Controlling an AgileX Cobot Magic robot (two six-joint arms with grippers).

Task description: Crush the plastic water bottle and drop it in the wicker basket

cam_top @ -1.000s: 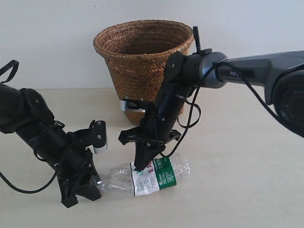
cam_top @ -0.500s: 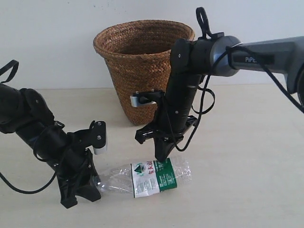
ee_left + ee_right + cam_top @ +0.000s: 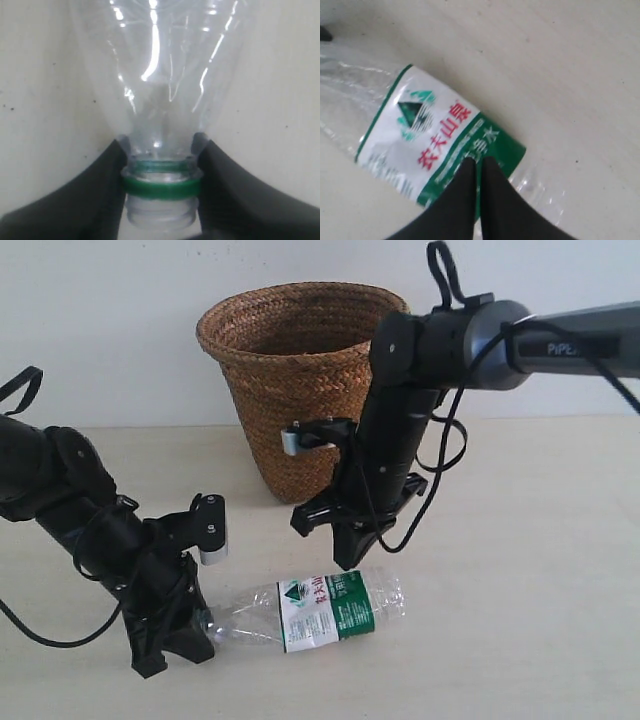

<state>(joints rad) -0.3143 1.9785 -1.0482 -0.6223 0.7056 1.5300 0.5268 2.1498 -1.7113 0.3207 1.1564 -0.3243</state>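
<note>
The plastic water bottle [image 3: 310, 610] lies on its side on the table, flattened, its green-and-white label with red characters [image 3: 432, 145] facing up. My left gripper [image 3: 195, 625] is shut on the bottle's neck; its dark fingers clamp either side of the green cap ring [image 3: 161, 185]. Just above the label end of the bottle hangs my right gripper [image 3: 347, 558], shut and holding nothing; its fingertips [image 3: 470, 167] sit close together, clear of the bottle. The wicker basket [image 3: 300, 380] stands upright behind both arms, its inside only partly seen from here.
The pale table [image 3: 520, 580] stretches bare to the right and front. A white wall [image 3: 100, 320] rises behind the basket. The right arm [image 3: 560, 340] reaches in from the upper right, with loose black cables [image 3: 425, 480] hanging beside it.
My right gripper has lifted off the bottle's label and risen to the right. The flattened bottle stays on the table. The left gripper keeps hold of the neck.
</note>
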